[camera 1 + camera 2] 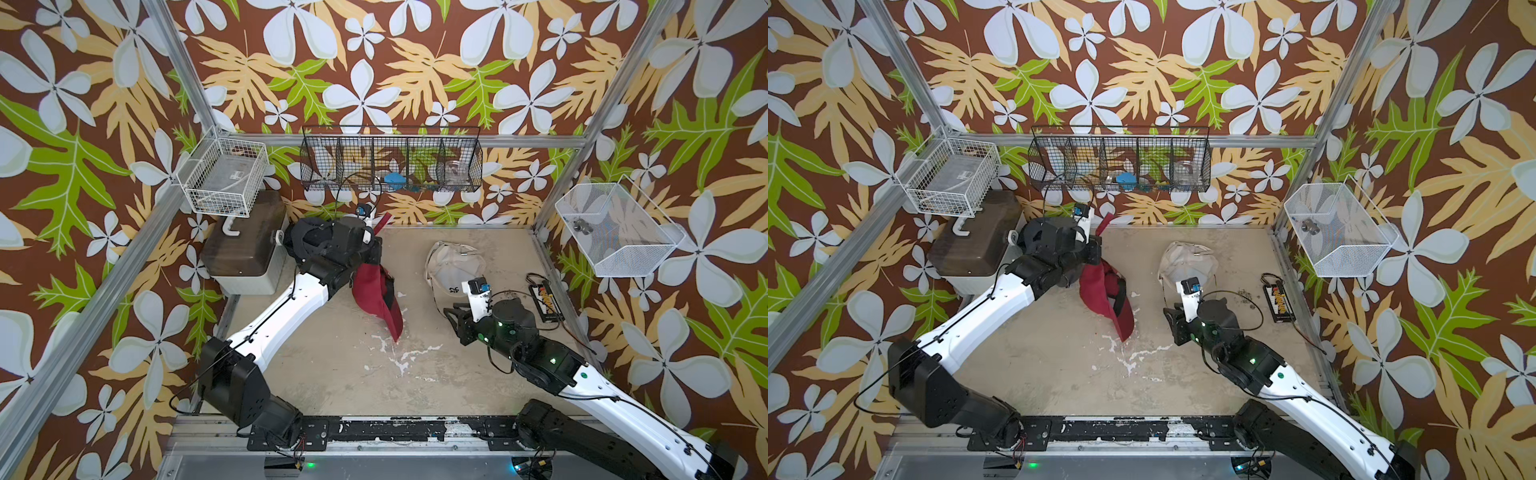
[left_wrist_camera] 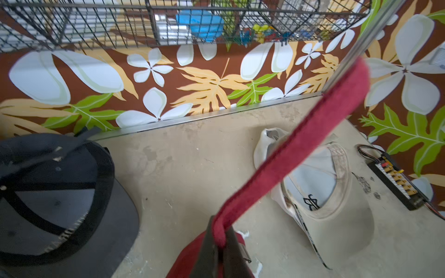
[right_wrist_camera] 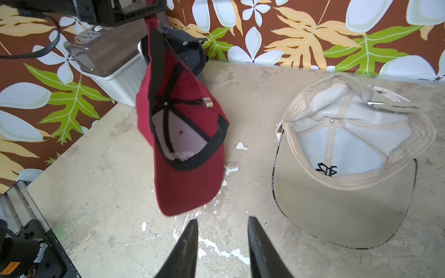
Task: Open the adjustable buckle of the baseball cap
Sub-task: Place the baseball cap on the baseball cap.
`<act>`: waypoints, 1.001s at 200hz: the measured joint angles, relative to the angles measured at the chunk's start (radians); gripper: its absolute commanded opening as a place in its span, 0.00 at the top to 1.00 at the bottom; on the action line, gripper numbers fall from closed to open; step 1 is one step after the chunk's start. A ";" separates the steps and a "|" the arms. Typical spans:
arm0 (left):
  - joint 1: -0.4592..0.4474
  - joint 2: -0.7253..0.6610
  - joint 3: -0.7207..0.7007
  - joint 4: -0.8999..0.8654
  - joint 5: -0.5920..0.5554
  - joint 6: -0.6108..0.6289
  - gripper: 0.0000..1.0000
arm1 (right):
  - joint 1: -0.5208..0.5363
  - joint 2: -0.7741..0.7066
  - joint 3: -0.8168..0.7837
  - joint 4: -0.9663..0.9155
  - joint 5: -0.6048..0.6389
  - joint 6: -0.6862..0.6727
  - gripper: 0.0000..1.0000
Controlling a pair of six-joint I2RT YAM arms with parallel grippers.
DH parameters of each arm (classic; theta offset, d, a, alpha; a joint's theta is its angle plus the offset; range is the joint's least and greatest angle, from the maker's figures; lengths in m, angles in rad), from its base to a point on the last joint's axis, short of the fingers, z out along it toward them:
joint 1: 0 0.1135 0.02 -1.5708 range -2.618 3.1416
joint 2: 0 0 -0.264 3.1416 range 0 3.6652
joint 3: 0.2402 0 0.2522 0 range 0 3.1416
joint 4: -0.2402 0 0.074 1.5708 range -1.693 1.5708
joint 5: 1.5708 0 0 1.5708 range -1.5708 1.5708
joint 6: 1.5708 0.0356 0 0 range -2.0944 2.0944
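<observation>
- Black wire basket [image 1: 357, 158] on the back wall, five compartments. There's a blue thing [image 1: 394, 178] in the middle one and a clear glass jar [image 1: 455, 170] in the end one on the right arm's side. Some tiny colourful bits sit between those two, too small to name.
- White wire basket [image 1: 220, 201] on the left wall holds one clear plastic box [image 1: 226, 172].
- White mesh basket [image 1: 631, 259] on the right wall has a single small dark grey lump [image 1: 582, 225] in it.
- Under the white wire one sits a lidded tub [image 1: 245, 245], smoky brown lid on a white base, closed.
- Cap count is three: a red baseball cap [image 3: 183, 183], a beige cap [image 3: 349, 192] lying inside-up on the table, and a dark cap [image 2: 55, 197] inside-up beside the tub.
- One black connector strip [image 1: 546, 303] with wires lies near the right wall.
- Left gripper [image 2: 220, 237] is clamped tight on the red cap's back strap [image 2: 301, 144], whose free end pokes past the fingers. The cap dangles brim-down over mid-table, and I can't tell if the brim tip touches.
- A brass buckle [image 3: 207, 102] shows at the cap's back opening.
- Right gripper [image 3: 222, 231] has its jaws apart with nothing between them, well above the table near the beige cap's brim.
- Table [image 1: 332, 395] is worn beige with white chipped patches.
- Walls are brown wallpaper [image 1: 415, 62] with white flowers and green and tan leaves, with aluminium frame posts [image 1: 185, 66].
</observation>
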 measured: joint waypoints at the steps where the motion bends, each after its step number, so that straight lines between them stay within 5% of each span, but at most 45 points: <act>1: 0.005 0.004 0.006 -0.002 0.000 0.003 0.97 | 0.000 -0.002 0.000 0.000 0.000 0.000 0.63; 56: 0.229 0.105 0.199 -0.071 0.031 0.063 0.95 | -0.001 -0.048 -0.040 -0.011 -0.001 0.004 0.63; 85: 0.311 0.114 0.219 -0.077 -0.009 0.066 0.71 | -0.001 -0.058 -0.050 -0.014 -0.026 0.008 0.63; 133: 0.325 0.021 0.106 -0.043 -0.040 0.036 0.58 | -0.001 -0.079 -0.051 -0.027 -0.027 0.011 0.63; 200: 0.325 -0.135 -0.003 0.037 -0.010 -0.008 0.56 | -0.001 -0.079 -0.033 -0.060 0.002 0.012 0.58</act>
